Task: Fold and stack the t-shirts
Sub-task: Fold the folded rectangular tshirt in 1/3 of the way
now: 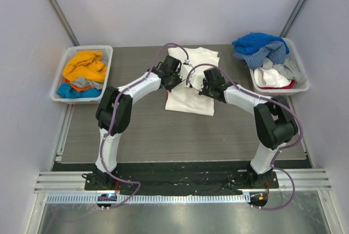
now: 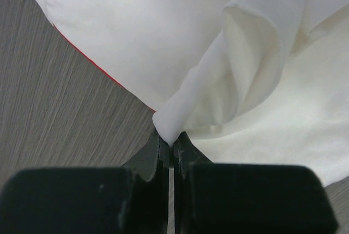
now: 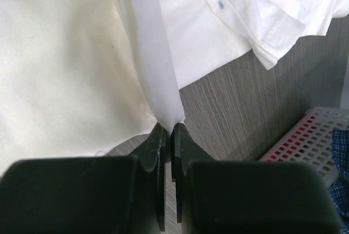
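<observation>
Two holds recorded: left gripper [image 2: 170,138] and right gripper [image 3: 169,130] each clenched on a pinched edge of the white shirt [image 1: 188,102], spread at the middle of the table [image 1: 136,130]; edges are held, apparently for folding over.

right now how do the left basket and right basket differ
The left basket holds an orange shirt and a teal shirt; the right basket holds a blue shirt, a checked shirt and a pale shirt. The left basket's pile sits low inside the rim; the right basket's is heaped and hangs over its edge. Both are white slatted plastic at the table's far corners.
</observation>
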Tool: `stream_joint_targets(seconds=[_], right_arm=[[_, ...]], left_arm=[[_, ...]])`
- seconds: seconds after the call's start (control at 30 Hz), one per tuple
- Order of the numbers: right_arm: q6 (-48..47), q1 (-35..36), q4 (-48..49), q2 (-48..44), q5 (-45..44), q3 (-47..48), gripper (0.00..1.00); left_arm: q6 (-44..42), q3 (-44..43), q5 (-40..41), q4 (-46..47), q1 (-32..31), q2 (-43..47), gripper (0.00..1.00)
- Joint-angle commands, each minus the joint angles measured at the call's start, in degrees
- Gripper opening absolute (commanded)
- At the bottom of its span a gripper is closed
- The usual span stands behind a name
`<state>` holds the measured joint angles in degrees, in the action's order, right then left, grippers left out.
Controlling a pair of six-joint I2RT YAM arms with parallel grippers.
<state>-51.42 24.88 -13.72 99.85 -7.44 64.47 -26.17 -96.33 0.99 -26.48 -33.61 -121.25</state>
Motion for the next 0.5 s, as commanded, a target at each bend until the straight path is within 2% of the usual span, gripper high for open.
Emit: stream_joint_targets(seconds=[0.0, 0.47], right_arm=[[2.9, -0.98, 7.74, 0.95, -2.67, 4.96, 0.01], [4.22, -1.94, 10.64, 3.85, -3.1, 6.11, 0.02]], left_arm=[[-1.16, -2.1, 1.2, -0.15, 0.21, -1.18, 0.0], [-1.16, -2.98, 0.68, 0.46, 1.0, -2.58, 0.0]])
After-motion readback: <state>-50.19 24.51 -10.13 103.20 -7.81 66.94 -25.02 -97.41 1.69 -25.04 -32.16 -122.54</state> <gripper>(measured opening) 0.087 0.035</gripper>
